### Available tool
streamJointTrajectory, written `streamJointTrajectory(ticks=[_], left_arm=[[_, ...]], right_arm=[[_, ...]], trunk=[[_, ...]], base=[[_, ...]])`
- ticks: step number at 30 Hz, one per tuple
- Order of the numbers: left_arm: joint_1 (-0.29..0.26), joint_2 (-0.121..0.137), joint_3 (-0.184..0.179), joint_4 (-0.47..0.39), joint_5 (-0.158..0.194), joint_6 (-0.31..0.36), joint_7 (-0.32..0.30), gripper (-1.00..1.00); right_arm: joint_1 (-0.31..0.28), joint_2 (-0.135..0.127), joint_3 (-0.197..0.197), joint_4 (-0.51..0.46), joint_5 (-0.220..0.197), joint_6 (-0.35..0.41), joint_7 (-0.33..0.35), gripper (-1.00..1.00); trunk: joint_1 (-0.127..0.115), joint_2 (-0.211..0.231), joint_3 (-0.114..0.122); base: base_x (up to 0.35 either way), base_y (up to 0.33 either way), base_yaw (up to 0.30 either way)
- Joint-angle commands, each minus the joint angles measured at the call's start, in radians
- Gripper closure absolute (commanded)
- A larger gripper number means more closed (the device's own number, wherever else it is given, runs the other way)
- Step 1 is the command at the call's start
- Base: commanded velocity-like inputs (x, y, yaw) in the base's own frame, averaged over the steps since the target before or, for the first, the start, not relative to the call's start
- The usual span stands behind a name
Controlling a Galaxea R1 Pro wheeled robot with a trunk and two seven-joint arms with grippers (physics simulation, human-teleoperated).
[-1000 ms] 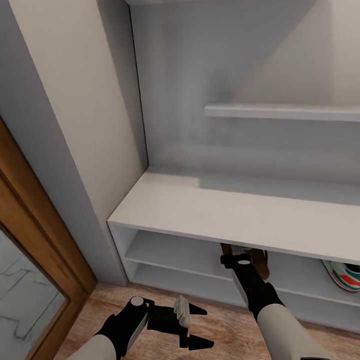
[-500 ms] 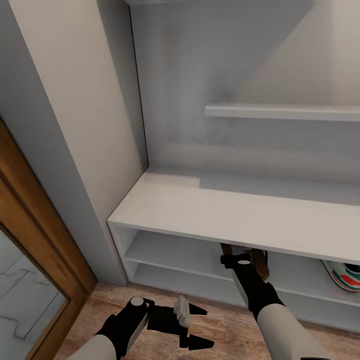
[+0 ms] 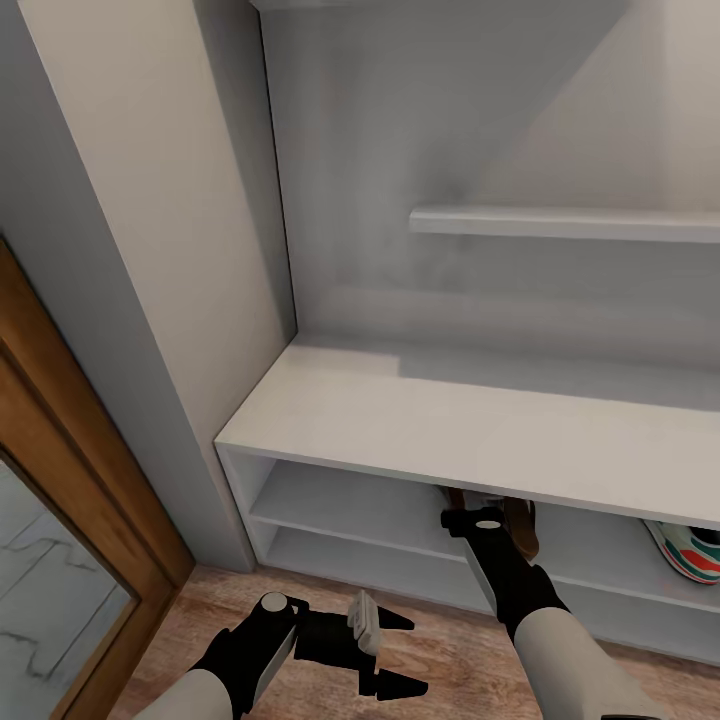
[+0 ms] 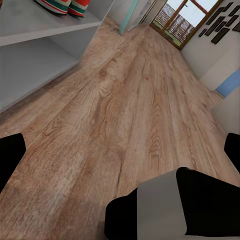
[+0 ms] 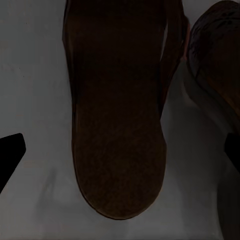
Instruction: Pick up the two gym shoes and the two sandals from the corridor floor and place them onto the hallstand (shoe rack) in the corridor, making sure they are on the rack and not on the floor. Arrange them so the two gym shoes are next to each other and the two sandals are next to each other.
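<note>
— Where the right gripper point(image 5: 120, 150) reaches into the upper shelf row of the pale grey-white hallstand point(image 3: 480, 430), how do its fingers stand?

— Spread wide; in the right wrist view the two black tips sit at opposite edges, clear of the dark brown leather sandal point(image 5: 117, 110) lying flat on the grey shelf between them. A second dark brown sandal point(image 5: 220, 60) lies just beside it. So two sandals, both on the rack.

— And the left gripper point(image 3: 385, 650)?

— Open as well, holding nothing, hanging over the light brown wood-plank floor point(image 3: 450, 660) in front of the rack.

— How many gym shoes?

— Two white sneakers with green stripes and red-orange accents point(image 4: 62, 5), side by side on the same shelf row, well apart from the sandals; the head view catches one at the right edge.

— Anything changed over the last second?

— Only the sandal at the right gripper, which has shifted slightly. Arms and camera look the same throughout.
</note>
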Motion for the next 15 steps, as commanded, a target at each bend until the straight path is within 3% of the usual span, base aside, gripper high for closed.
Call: streamJointTrajectory(ticks=[1,6,15], left_arm=[[0.0,0.0,0.0,0.0,-0.004,-0.01,-0.001,-1.0],[0.0,0.0,0.0,0.0,-0.004,-0.009,-0.002,-1.0],[0.0,0.0,0.0,0.0,-0.004,-0.01,-0.002,-1.0]], right_arm=[[0.0,0.001,-0.004,-0.002,0.01,0.006,0.002,-1.0],[0.0,0.001,-0.004,-0.002,0.01,0.006,0.002,-1.0],[0.0,0.001,-0.005,-0.002,0.01,0.006,0.004,-1.0]], trunk=[[0.0,0.0,-0.001],[0.0,0.0,-0.001],[0.0,0.0,-0.001]], base=[[0.0,0.0,0.0],[-0.058,0.0,0.0],[-0.312,0.0,0.0]])
